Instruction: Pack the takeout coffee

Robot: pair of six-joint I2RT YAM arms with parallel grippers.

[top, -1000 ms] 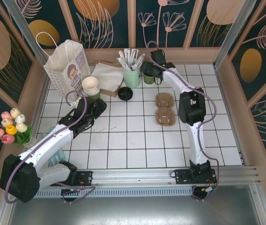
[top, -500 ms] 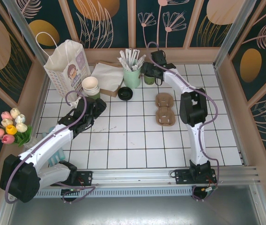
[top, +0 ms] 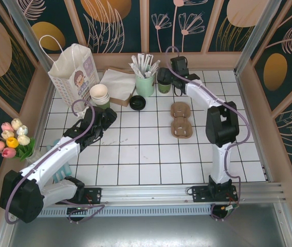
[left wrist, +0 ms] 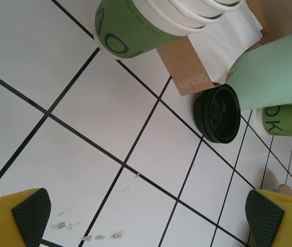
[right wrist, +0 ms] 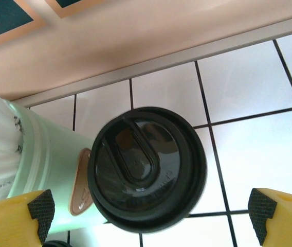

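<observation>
"Black lid sits on the cup, upper middle of the top view, just beside the mint holder. Capped, I'd say."

"And the right gripper?"

"Fingers spread wide either side of the lid, clamped on nothing. The left gripper gapes too, over bare tile."

"So packing comes next?"

"Likely. Close on the cup's wall under the lid and lift straight up, since the holder crowds it. Then it goes to the carrier or the bag — which, I can't tell."
</observation>
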